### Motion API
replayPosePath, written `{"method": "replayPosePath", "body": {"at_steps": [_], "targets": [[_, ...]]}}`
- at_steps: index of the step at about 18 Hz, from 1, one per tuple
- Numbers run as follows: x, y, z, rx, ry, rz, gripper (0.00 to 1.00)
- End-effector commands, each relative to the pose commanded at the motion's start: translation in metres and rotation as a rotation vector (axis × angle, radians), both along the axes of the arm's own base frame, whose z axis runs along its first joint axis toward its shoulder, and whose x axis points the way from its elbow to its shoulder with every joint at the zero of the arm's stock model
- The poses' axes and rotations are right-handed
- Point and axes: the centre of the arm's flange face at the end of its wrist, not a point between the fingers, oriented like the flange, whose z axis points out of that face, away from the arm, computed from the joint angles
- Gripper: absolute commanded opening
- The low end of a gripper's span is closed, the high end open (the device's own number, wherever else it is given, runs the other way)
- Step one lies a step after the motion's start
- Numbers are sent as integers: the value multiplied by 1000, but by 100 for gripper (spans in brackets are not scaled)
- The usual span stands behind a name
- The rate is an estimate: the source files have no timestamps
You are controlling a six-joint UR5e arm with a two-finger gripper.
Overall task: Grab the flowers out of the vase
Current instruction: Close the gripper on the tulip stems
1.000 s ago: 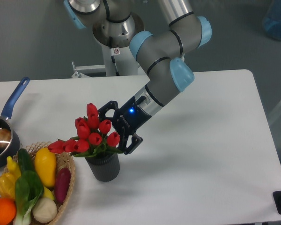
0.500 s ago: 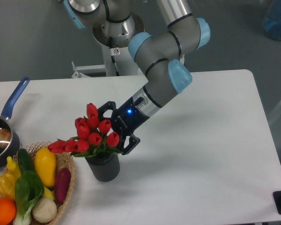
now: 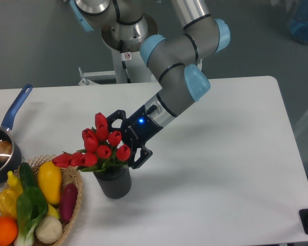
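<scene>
Camera view, white table (image 3: 220,154), grey floor (image 3: 36,46), wicker basket (image 3: 74,205)

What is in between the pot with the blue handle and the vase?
In the camera view, the wicker basket of vegetables lies between the saucepan and the vase.

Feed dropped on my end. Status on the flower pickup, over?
Gripper open, jaws straddling the flowers from the right. Flowers in the vase, not lifted. Wicker basket close on the left; nothing blocking.
</scene>
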Motion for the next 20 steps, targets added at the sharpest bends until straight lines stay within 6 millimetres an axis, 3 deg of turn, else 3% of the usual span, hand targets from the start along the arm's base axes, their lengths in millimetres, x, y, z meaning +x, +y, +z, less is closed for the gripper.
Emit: {"method": "replayPosePath", "body": {"at_steps": [12,20], "targets": [[0,1,-1,2,3,-4,96],[0,4,2,49,-22,-4,100]]}}
